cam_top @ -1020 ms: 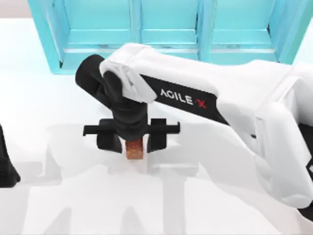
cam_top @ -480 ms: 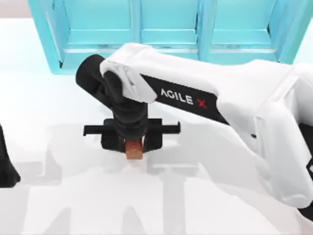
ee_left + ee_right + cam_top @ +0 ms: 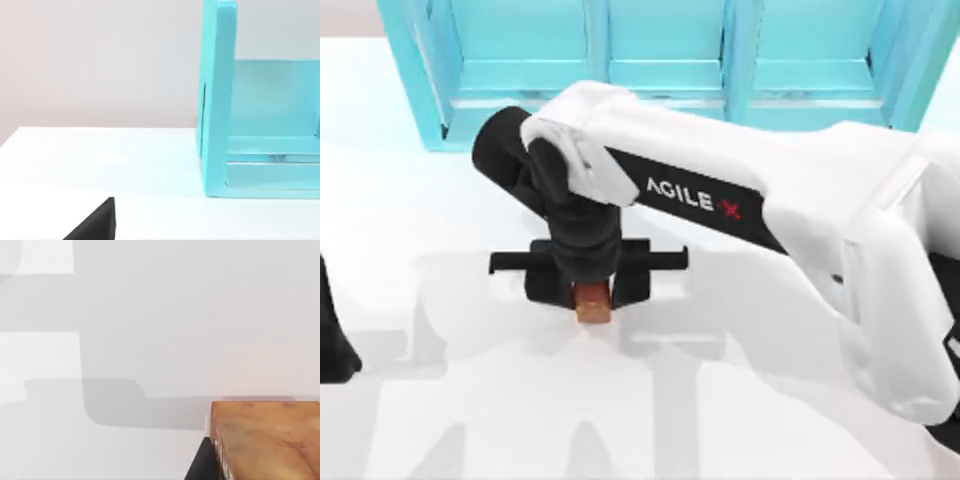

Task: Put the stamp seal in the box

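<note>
Right pincer [image 3: 588, 290] clamped on the stamp seal [image 3: 591, 302] over the white desk [image 3: 450, 220], near the cyan shelf [image 3: 660, 60]; my left arm parked at desk's left edge.

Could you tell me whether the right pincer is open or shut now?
Shut on the stamp seal: in the top view the right pincer has its fingers against the seal's two sides.

The white worktop [image 3: 450, 400] carries a big cyan compartmented shelf [image 3: 660, 60] standing along its far edge. Toward the middle, nearer the left side, a small reddish-brown stamp seal [image 3: 592, 303] stands well apart from the shelf.
</note>
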Robot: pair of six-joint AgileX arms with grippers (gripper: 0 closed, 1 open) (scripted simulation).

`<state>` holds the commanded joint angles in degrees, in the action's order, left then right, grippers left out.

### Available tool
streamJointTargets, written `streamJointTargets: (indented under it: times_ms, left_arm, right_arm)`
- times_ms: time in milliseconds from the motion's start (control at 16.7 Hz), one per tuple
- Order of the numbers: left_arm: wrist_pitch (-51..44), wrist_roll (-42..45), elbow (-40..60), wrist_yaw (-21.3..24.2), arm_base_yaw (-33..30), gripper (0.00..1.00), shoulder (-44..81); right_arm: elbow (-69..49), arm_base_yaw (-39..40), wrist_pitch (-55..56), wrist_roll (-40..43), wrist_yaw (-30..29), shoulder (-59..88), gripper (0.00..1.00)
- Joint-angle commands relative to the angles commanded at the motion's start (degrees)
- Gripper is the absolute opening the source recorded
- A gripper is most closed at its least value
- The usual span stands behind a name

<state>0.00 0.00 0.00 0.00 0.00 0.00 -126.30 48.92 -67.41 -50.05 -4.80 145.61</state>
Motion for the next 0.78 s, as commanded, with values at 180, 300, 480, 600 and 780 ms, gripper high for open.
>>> streamJointTargets:
  times_ms: [180, 300, 480, 600, 780]
  left_arm:
    - [0.0, 0.0, 0.0, 0.0, 0.0, 1.00, 0.0]
    - [0.0, 0.0, 0.0, 0.0, 0.0, 1.00, 0.0]
    - [0.0, 0.0, 0.0, 0.0, 0.0, 1.00, 0.0]
    - [0.0, 0.0, 0.0, 0.0, 0.0, 1.00, 0.0]
    - [0.0, 0.0, 0.0, 0.0, 0.0, 1.00, 0.0]
  right_arm:
    - [-7.4, 0.0, -5.9, -0.2, 0.0, 1.6, 0.00]
    - [-14.3, 0.0, -11.0, -0.3, 0.0, 2.9, 0.00]
    - [-24.6, -0.1, -19.0, -0.2, 0.0, 4.6, 0.00]
    - [-30.0, -0.1, -23.6, 0.0, -0.1, 5.5, 0.00]
    - [-33.8, -0.2, -27.2, 0.2, -0.1, 6.2, 0.00]
